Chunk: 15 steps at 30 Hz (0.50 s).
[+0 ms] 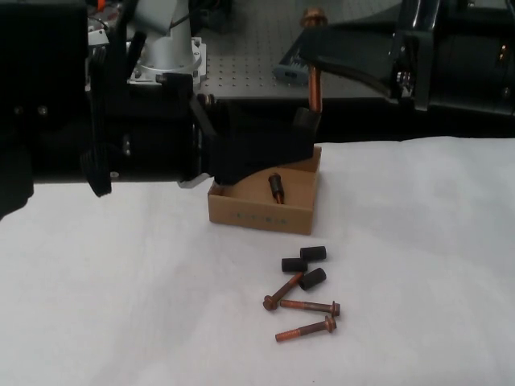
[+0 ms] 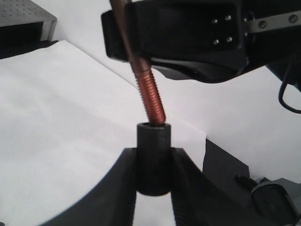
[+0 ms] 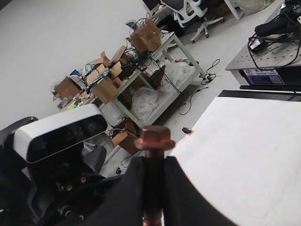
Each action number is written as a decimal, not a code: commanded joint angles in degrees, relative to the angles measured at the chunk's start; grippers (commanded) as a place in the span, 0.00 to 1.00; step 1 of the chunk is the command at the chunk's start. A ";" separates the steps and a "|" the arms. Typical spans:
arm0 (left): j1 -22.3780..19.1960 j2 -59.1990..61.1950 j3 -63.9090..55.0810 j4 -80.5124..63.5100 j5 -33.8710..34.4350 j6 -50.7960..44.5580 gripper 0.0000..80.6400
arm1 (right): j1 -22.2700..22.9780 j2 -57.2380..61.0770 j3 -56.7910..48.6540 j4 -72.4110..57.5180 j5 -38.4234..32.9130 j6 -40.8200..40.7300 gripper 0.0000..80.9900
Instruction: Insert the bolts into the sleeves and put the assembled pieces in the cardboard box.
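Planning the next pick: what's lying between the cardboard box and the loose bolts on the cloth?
Three black sleeves, on the white cloth between the cardboard box and the loose bolts; the high view shows it.

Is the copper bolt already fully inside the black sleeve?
No, the bolt has only its threaded tip at the mouth of the sleeve; its shank stands above.

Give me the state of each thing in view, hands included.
Left hand: shut on the held sleeve.
Held sleeve: upright, opening up.
Right hand: shut on the held bolt.
Held bolt: head up, tip at the sleeve's mouth, not seated.
Cardboard box: open, one assembled piece lying inside.
Loose sleeves: three, lying unassembled.
Loose bolts: three, lying unassembled.
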<state>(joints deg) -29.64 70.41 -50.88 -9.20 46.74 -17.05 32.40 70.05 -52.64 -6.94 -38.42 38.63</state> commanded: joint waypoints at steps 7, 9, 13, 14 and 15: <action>0.26 -0.13 -0.35 -5.89 -0.83 -2.72 0.01 | -0.23 -0.20 -0.26 0.10 -1.22 0.23 0.02; 0.26 -0.13 -0.35 -5.90 -1.56 -2.72 0.01 | -0.23 -0.20 -0.26 0.10 -1.22 0.34 0.02; 0.26 -0.13 -0.35 -5.90 -2.37 -2.72 0.01 | -0.23 -0.20 -0.26 0.10 -1.22 0.34 0.02; 0.26 -0.13 -0.35 -5.90 -2.93 -2.72 0.01 | -0.23 -0.20 -0.26 0.10 -1.03 0.32 0.02; 0.26 -0.13 -0.35 -5.90 -3.38 -2.72 0.01 | -0.23 -0.20 -0.26 0.10 -0.75 0.32 0.02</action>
<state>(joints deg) -29.64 70.70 -50.62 -12.65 46.01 -19.45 32.40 70.05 -52.64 -7.17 -38.24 38.99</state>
